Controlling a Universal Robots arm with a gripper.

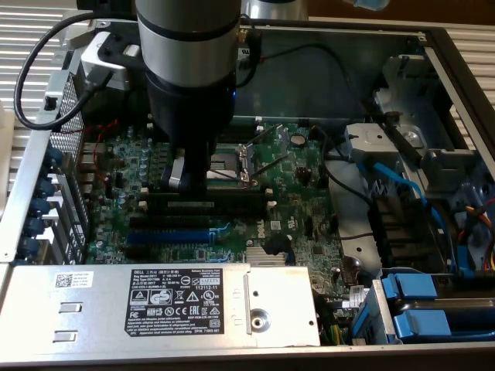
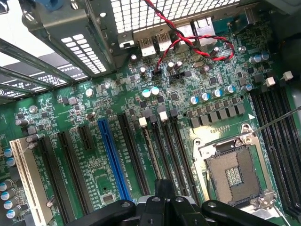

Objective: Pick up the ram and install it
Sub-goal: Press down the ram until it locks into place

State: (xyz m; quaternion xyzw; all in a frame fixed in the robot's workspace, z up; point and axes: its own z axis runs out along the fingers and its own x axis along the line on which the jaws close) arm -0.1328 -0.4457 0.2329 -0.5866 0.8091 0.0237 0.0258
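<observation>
– How should the ram (image 2: 150, 155) be handled?
– It is judged light, stiff and fragile, and is best taken by its long top edge, with chips and contacts left untouched; it is seen edge-on in a memory slot (image 1: 232, 207) directly under the fingertips
– And the gripper (image 2: 162, 188)?
– Fully clenched just above it; a grip cannot be confirmed

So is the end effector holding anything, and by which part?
Cannot be told: the end effector is shut low over the memory slots, its fingertips hidden.
</observation>
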